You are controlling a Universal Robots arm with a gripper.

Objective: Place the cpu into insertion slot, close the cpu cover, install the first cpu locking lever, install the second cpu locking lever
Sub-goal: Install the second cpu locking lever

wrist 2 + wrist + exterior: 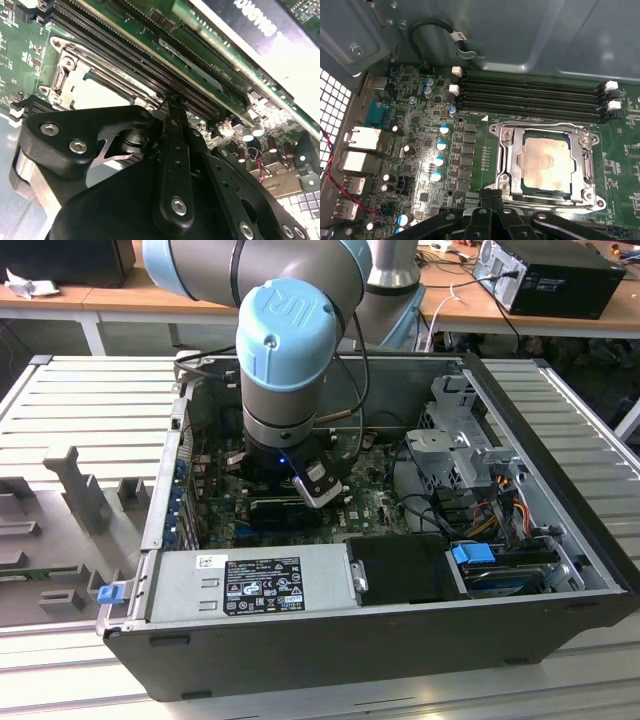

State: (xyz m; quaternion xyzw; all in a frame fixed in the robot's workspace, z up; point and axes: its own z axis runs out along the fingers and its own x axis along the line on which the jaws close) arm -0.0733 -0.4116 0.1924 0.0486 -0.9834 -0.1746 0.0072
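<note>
Wooden tabletop [200, 298] backs the open computer case [330, 650]; hand [492, 197], fingers pressed together, hangs just beside the cpu cover [515, 160].

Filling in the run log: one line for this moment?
chip: seated in socket | cover frame: down around chip | pincer: beside frame edge

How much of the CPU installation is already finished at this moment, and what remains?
In the first wrist view the cpu lies in the insertion slot and the cpu cover looks closed flat around it, so these two steps look done. The gripper stands beside the cover's edge, at the locking levers. Whether either lever is latched, I cannot tell.
</note>
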